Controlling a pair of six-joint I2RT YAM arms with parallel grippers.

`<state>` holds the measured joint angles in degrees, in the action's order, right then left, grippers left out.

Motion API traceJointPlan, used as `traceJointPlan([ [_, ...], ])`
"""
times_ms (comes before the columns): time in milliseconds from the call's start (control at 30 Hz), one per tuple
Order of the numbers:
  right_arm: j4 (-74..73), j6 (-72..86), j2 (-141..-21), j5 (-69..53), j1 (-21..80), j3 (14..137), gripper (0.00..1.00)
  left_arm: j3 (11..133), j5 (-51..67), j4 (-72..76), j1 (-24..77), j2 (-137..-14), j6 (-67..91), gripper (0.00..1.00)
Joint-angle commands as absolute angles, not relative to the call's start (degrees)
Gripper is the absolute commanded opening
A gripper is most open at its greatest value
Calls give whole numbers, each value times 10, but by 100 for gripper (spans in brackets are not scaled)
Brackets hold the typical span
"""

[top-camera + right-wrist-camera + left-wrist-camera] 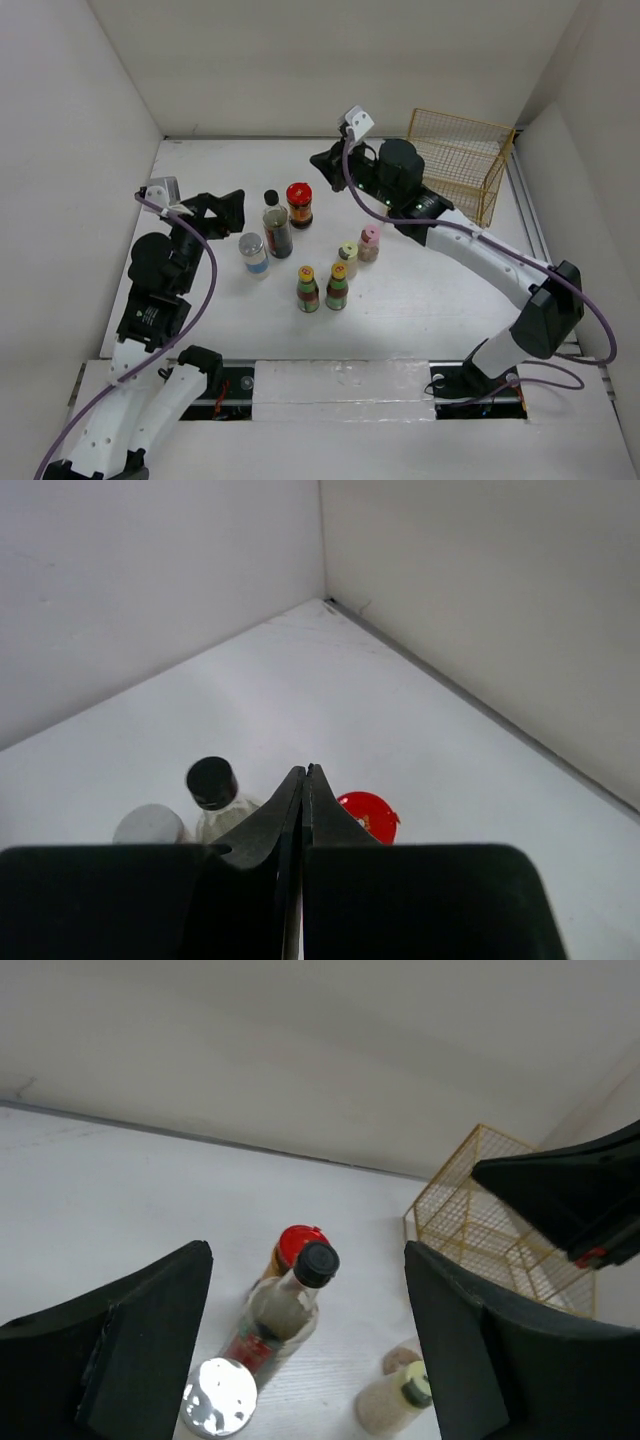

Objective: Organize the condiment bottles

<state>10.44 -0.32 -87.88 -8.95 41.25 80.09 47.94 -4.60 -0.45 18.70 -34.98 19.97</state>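
Observation:
Seven bottles stand mid-table. The tall dark black-capped bottle stands beside the red-lidded jar. The silver-lidded blue-labelled jar is to their left. Two green-labelled yellow-capped bottles stand in front. The yellow-capped shaker and pink-capped shaker are to the right. My left gripper is open and empty, just left of the tall bottle; the red lid and silver lid show between its fingers. My right gripper is shut and empty, above and behind the red jar.
A gold wire basket stands at the back right by the right wall; it also shows in the left wrist view. White walls close in the table on three sides.

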Motion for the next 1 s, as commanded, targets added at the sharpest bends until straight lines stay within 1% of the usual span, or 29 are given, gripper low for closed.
traceJointPlan([
  [0, 91, -11, -891, -24, 416, 819, 0, 472, -33, 36, 189, -345, 195, 69],
  [33, 81, -6, -909, -17, 407, 830, 0, 472, -33, 36, 189, -345, 195, 57],
  [67, 71, -6, -922, -29, 401, 838, 2, 472, -33, 36, 189, -345, 195, 53],
  [100, 62, -6, -936, -40, 387, 845, 8, 472, -33, 36, 189, -345, 195, 50],
  [133, 36, 3, -966, -54, 381, 867, 29, 472, -33, 36, 189, -345, 195, 50],
  [167, 23, 3, -981, -73, 381, 880, 40, 472, -33, 36, 189, -338, 195, 50],
  [200, 9, 3, -994, -97, 374, 890, 46, 472, -39, 41, 189, -338, 195, 52],
  [233, -2, 10, -1004, -103, 374, 897, 57, 472, -40, 41, 189, -345, 195, 54],
  [300, -2, 10, -1018, -113, 374, 890, 65, 472, -45, 29, 189, -352, 195, 62],
  [367, -2, 10, -1028, -128, 374, 884, 68, 472, -45, 29, 189, -352, 195, 64],
  [433, -9, 10, -1034, -141, 369, 879, 68, 472, -53, 34, 189, -347, 195, 65],
  [467, -9, 10, -1029, -147, 369, 872, 68, 472, -53, 34, 189, -353, 195, 67],
  [567, -3, -7, -988, -147, 369, 836, 68, 472, -53, 29, 189, -359, 195, 69],
  [600, 4, -23, -952, -141, 375, 810, 68, 472, -53, 29, 189, -353, 195, 70],
  [700, 25, -33, -889, -133, 398, 753, 68, 472, -60, 34, 189, -361, 195, 70],
  [733, 32, -40, -848, -157, 404, 707, 68, 472, -60, 28, 189, -361, 195, 71],
  [833, 27, -48, -794, -172, 431, 643, 68, 472, -60, 28, 189, -361, 200, 71],
  [900, 14, -65, -748, -197, 445, 627, 68, 472, -60, 33, 189, -361, 200, 71],
  [933, 9, -65, -738, -212, 457, 621, 72, 472, -60, 33, 189, -366, 200, 71],
  [967, 2, -65, -731, -227, 465, 621, 74, 477, -60, 26, 189, -373, 200, 71],
])
